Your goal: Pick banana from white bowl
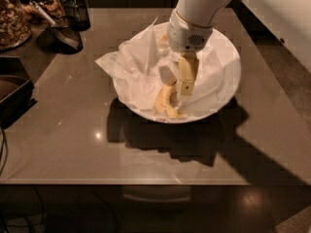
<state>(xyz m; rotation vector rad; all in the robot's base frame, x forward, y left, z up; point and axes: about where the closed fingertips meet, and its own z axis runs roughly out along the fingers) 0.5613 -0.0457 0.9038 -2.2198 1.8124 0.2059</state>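
Claw [183,93] hung inside bowl [233,67] near far edge of bench [73,144], just beside banana [165,104]; it held nothing, though how far open it was could not be told.

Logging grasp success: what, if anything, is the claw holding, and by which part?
Nothing: the claw sits at the upper end of the banana in the white bowl.

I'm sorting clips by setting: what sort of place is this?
Probably a kitchen or snack area: a snack jar at left, a white bowl holding a banana on the table, the gripper down inside that bowl.
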